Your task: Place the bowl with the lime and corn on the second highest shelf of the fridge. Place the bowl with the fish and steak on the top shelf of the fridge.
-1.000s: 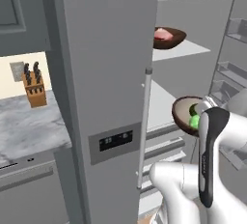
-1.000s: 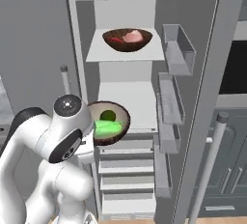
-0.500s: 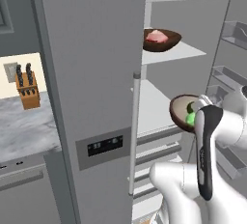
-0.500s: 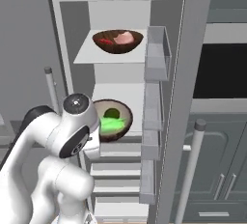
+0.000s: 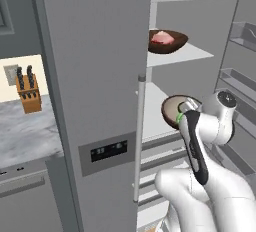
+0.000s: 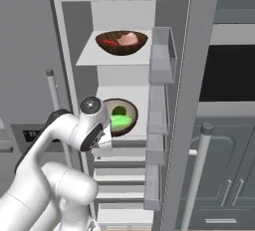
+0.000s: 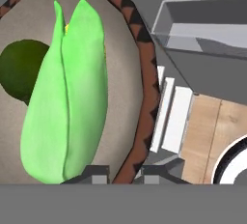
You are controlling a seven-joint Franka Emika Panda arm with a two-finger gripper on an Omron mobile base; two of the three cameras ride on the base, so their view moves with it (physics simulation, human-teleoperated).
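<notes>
**Me:** My jaws (image 7: 118,174) are clamped on the rim of the round brown bowl with the zigzag edge (image 7: 144,73), one tip inside and one outside. It is tilted toward me at the flat white-grey second shelf of the fridge (image 6: 142,95).

**Partner:** What is in it?

**Me:** The long bright light-green corn cob (image 7: 67,97) lies across the middle, and the small dark green lime (image 7: 19,71) touches its side.

**Partner:** How would you finish well?

**Me:** I judge I should level the bowl, lower it until the base rests fully on the shelf, then release.

**Partner:** And the other one?

**Me:** The dark brown bowl of pink fish and red steak (image 6: 122,42) rests on the uppermost white-grey shelf (image 6: 89,56).
</notes>
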